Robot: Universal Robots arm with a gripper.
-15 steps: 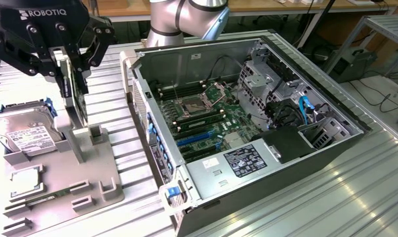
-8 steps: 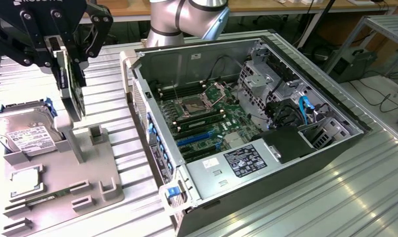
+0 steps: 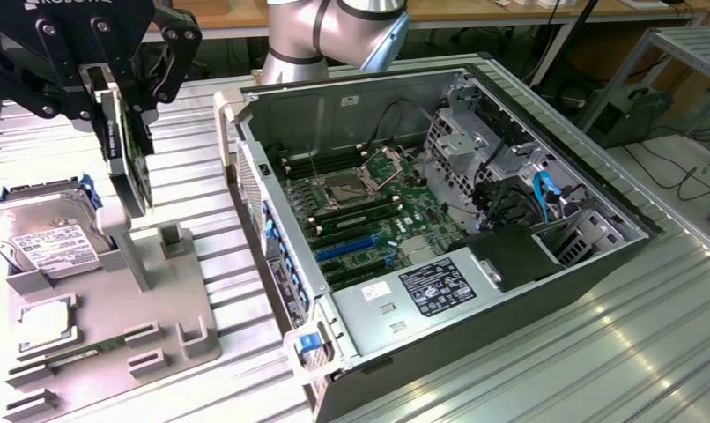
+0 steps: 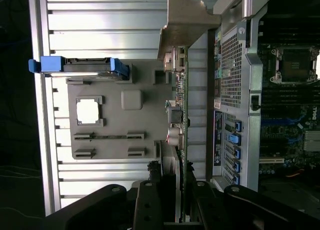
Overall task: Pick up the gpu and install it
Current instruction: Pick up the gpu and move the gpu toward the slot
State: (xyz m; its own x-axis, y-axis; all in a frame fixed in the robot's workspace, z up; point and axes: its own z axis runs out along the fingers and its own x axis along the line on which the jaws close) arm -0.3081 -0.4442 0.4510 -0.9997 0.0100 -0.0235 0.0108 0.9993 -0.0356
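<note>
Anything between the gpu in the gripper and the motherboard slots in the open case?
Only the case wall: it rises between the gpu, clamped in the gripper above the grey holder tray, and the blue slots. Above those slots, the case's open side looks free.

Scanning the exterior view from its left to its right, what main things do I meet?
hard drive → gpu, lifted above the grey holder → open computer case
</note>
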